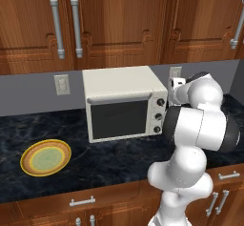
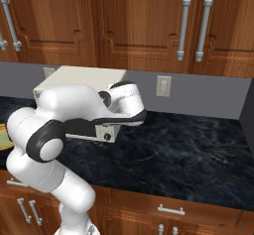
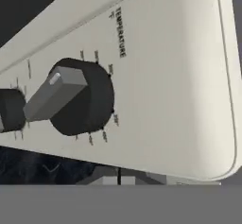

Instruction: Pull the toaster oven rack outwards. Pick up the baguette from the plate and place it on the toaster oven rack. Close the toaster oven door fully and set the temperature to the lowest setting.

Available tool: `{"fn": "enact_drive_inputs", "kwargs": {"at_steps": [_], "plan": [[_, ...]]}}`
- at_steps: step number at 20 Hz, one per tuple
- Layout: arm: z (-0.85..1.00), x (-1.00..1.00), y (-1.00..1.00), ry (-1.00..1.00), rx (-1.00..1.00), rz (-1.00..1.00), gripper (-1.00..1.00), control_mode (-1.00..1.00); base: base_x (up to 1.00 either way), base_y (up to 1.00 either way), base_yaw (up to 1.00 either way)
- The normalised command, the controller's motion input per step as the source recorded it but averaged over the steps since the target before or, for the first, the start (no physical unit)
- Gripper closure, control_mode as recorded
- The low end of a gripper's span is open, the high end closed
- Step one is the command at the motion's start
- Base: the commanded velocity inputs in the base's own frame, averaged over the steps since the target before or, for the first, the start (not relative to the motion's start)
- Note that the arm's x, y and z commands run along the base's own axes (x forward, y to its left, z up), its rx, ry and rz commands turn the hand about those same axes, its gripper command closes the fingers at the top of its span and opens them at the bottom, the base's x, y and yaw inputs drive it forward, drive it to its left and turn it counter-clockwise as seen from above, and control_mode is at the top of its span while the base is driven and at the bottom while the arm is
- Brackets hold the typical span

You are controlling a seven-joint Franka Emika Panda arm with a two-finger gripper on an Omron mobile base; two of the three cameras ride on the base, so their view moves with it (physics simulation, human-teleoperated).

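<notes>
the toaster oven (image 1: 125,103) sits on the dark marble counter (image 1: 109,160) against the grey back wall, below the wooden cupboards (image 1: 119,20), and everything else is placed from it. its door (image 1: 120,118) is shut flat against the front, the dark glass pane facing out; the rack and the baguette cannot be seen behind it. down the oven's right side run three small dark knobs, and in the hand view the temperature knob (image 3: 78,98) shows large, a dark round dial with a grey bar grip across it, under the word temperature printed on the cream panel (image 3: 179,76), with another dark knob (image 3: 10,109) just beside it at the picture's left edge. the claw's fingertips show at the bottom of the hand view; it is closed tight, and nothing can be seen held in it. the white arm (image 1: 200,125) stands just right of the oven, its wrist bent in towards the knob side. the plate (image 1: 45,157) lies on the counter to the oven's front left, well apart from it, with its pale green centre bare
</notes>
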Motion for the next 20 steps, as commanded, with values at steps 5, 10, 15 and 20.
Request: {"fn": "enact_drive_inputs", "kwargs": {"at_steps": [5,10,15,20], "plan": [[1.0,0.28,0.04,-0.12,-0.19,0.38,1.0,-1.0,0.0,0.0,0.0],[1.0,-0.15,0.42,0.0,-0.37,0.39,1.0,-1.0,0.0,0.0,0.0],[0.79,-0.99,-0.17,-0.04,-0.26,0.29,1.0,-1.0,0.0,0.0,0.0],[0.62,-1.0,-0.35,-0.08,-0.16,0.3,1.0,-1.0,0.0,0.0,0.0]]}}
